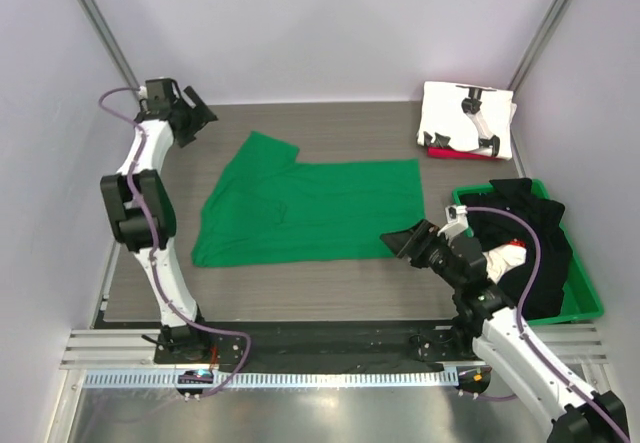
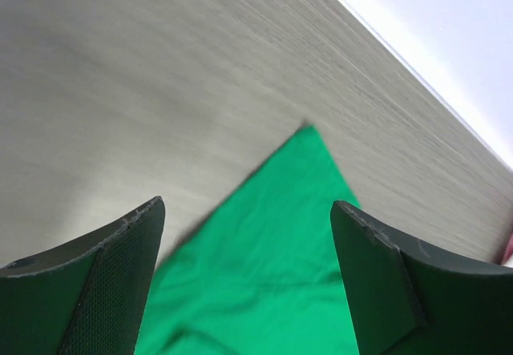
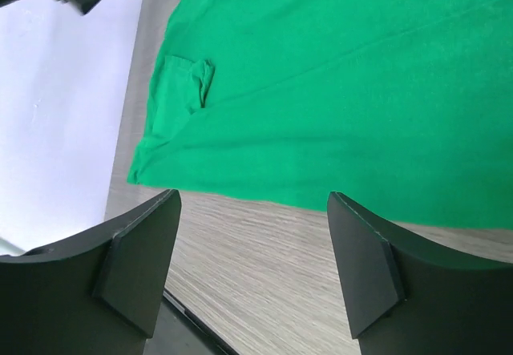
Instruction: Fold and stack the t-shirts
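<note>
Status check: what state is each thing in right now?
Green tee: spread flat, unheld.
White tee: folded, atop red tee.
Red tee: under white, only edge showing.
Black tees: heaped in bin.
Left gripper: open, empty.
Right gripper: open, empty.

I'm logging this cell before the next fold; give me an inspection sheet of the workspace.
Surface: wood-grain table.
Job's things: green t-shirt spread at centre; white printed t-shirt folded far right, atop a red t-shirt; black t-shirts heaped in the green bin.
Clutter: nothing seen beyond the bin.
Grippers: left gripper open, empty, near the green t-shirt's far-left corner; right gripper open, empty, by its near-right corner.
Cables: purple cables along both arms, the right one arching over the bin.
Surroundings: white walls, metal corner posts.
</note>
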### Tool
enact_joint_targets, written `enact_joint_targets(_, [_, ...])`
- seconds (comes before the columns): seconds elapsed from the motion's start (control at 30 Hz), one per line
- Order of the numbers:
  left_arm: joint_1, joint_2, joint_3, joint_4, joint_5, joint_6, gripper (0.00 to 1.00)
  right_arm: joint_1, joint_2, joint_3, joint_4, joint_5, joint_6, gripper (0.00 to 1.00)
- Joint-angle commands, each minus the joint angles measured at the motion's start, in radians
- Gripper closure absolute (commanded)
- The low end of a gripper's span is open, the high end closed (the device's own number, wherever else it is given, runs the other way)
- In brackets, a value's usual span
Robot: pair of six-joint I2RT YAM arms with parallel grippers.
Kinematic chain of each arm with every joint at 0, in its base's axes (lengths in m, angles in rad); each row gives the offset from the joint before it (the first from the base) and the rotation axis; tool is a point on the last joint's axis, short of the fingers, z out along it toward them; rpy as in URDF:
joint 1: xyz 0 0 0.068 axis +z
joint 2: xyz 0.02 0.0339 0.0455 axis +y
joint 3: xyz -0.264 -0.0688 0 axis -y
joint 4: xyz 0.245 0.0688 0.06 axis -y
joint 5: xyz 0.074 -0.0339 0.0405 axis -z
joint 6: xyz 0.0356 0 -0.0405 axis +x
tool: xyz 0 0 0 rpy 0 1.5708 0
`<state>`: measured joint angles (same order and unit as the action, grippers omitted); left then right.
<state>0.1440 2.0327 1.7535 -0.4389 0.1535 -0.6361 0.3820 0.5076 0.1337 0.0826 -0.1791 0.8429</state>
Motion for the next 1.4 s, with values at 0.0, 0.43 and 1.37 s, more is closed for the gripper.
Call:
enact_joint_targets(0.0, [-0.024,0.133,0.174,0.026,0.055,0.039,0.16,0.000,0.072,0.033,0.117,0.016,0.025,0.21])
enact_joint_targets(0.43, [-0.136,0.572,0.632,-0.043,0.083,0.075,0.19,0.006,0.201,0.035,0.197,0.000,0.041,0.21])
enact_joint_targets(1.37, [-0.239,0.437,0.252,0.131,-0.019,0.170,1.00,0.005,0.477,0.470,-0.325,0.174,-0.080,0.20])
